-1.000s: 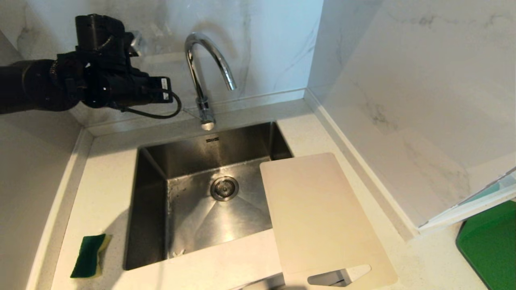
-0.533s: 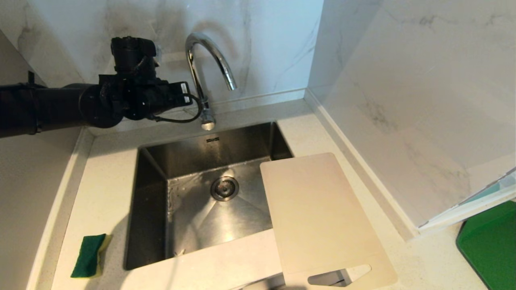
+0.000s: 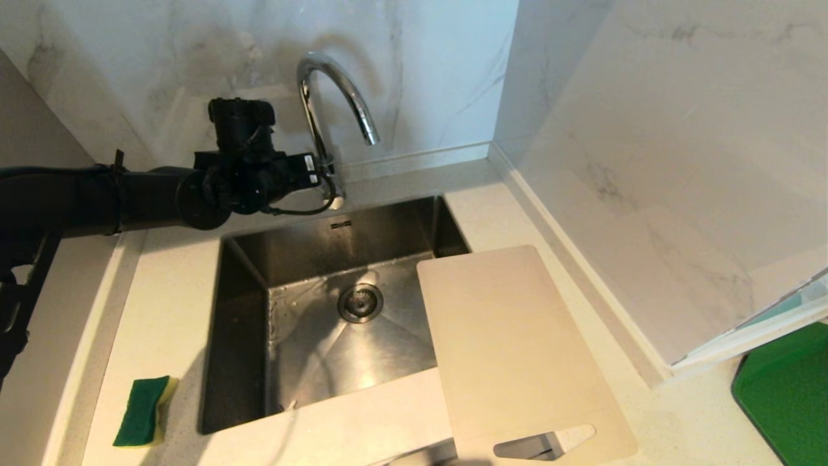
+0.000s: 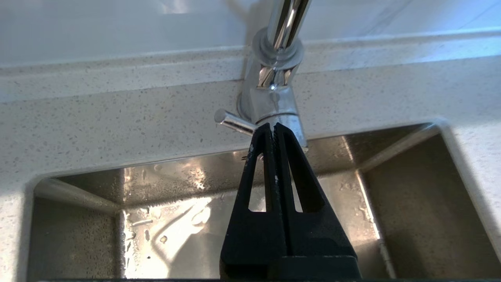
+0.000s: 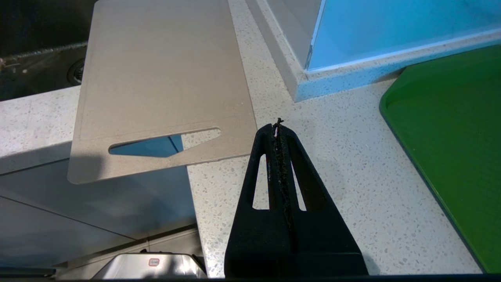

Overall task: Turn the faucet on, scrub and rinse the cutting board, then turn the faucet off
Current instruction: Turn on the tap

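Note:
The chrome faucet point(image 3: 336, 97) stands behind the sink, and no water shows at its spout. My left gripper point(image 4: 273, 126) is shut and empty. Its tips sit right at the faucet's base point(image 4: 274, 105), next to the thin side lever point(image 4: 231, 119); I cannot tell whether they touch. In the head view the left arm point(image 3: 129, 197) reaches in from the left to that base. The beige cutting board point(image 3: 511, 343) lies flat over the sink's right edge, with its handle slot overhanging the counter front. My right gripper point(image 5: 278, 127) is shut and empty above the counter, to the right of the board point(image 5: 164, 78).
The steel sink point(image 3: 239, 336) has a drain point(image 3: 360, 302) in its floor. A green-and-yellow sponge point(image 3: 143, 411) lies on the counter left of the sink. A dark green flat thing point(image 3: 786, 395) lies at the far right. Marble walls close in behind and on the right.
My left arm has swung down and to the right, from high and left of the faucet to its base. The gripper stayed shut. The board and sponge have not moved.

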